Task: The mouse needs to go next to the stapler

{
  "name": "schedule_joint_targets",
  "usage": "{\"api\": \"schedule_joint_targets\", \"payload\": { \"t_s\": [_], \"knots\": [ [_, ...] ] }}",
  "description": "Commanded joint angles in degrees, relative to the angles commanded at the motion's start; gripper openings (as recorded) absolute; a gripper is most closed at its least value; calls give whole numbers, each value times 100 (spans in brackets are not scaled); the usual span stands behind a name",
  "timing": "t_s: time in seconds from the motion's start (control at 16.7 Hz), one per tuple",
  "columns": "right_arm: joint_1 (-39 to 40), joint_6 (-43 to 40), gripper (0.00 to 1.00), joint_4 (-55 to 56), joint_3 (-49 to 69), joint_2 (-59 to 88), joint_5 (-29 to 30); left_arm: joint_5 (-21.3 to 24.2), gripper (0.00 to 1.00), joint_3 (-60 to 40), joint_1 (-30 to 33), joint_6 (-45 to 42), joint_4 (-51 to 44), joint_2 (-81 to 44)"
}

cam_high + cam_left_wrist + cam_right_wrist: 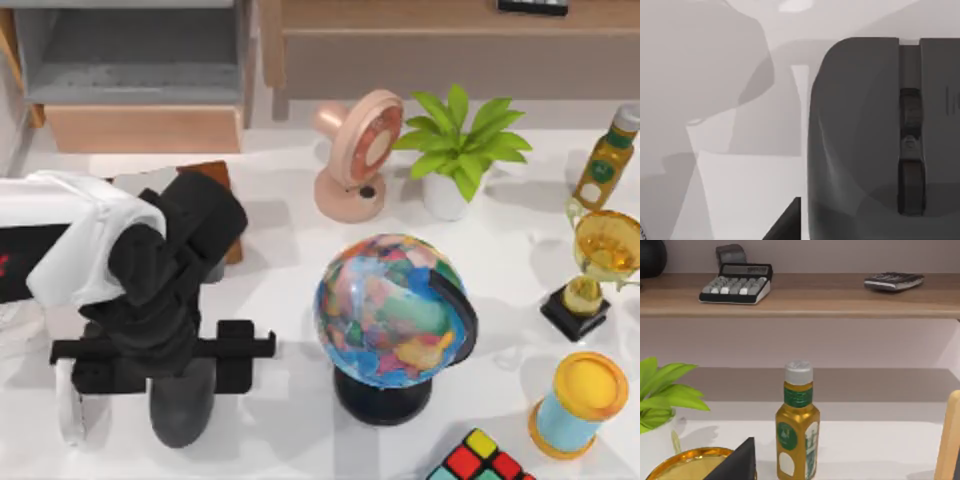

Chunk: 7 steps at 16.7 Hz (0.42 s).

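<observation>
The left arm covers the upper part of the dark grey mouse at lower left of the top view, so the gripper's fingers cannot be made out. In the left wrist view the mouse runs off the right and bottom edges. The Rubik's cube is cut by the bottom edge, and the trophy likewise in the right wrist view.

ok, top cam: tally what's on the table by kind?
Mouse: 1
Globe: 1
Fan: 1
Potted plant: 1
Bottle: 1
Trophy: 1
Puzzle cube: 1
Yellow-topped cylinder: 1
Brown block, partly hidden: 1
Total: 9
</observation>
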<state>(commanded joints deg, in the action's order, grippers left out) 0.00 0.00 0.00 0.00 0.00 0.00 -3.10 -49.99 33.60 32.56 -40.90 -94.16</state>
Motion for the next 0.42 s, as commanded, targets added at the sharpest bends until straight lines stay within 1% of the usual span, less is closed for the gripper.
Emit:
{"api": "schedule_joint_targets", "payload": {
  "t_s": [0.06,0.12,0.42],
  "knots": [
    [0,0,100,0,0,0,0,0,98,0,0,0,0,0],
    [0,0,100,0,0,0,0,0,100,0,0,0,0,0],
    [0,0,100,0,0,0,0,0,100,0,0,0,0,0]
  ]
}}
